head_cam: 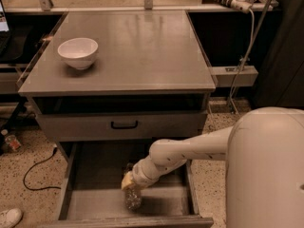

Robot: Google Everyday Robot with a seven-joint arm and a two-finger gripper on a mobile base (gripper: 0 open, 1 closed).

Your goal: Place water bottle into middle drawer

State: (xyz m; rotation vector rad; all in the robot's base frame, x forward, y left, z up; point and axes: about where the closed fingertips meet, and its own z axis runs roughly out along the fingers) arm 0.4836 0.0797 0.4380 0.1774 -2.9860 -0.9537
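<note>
Down in the open middle drawer [95, 201], the gripper [128, 181] sits low over the near part of the grey floor, roughly midway between the left and right side walls. The water bottle [133, 198] is directly under it, inside the drawer, its clear ribbed body pointing toward the near edge and its upper end showing past the gripper. The two are touching, and the gripper is still clamped on the bottle. I cannot tell whether the bottle's lower end rests on the drawer floor or hangs just above it.

The white arm [190, 148] reaches in from the right, crossing over the drawer's right wall.

Above the open drawer, the grey drawer front [80, 126] with its small black handle [124, 125] is closed. On the cabinet top [142, 51], a white bowl [78, 52] stands upright near the left edge, well apart from the bottle.

On the speckled ground to the left, a black cable [31, 170] loops beside the cabinet, and a white shoe [8, 217] shows at the near left corner.
</note>
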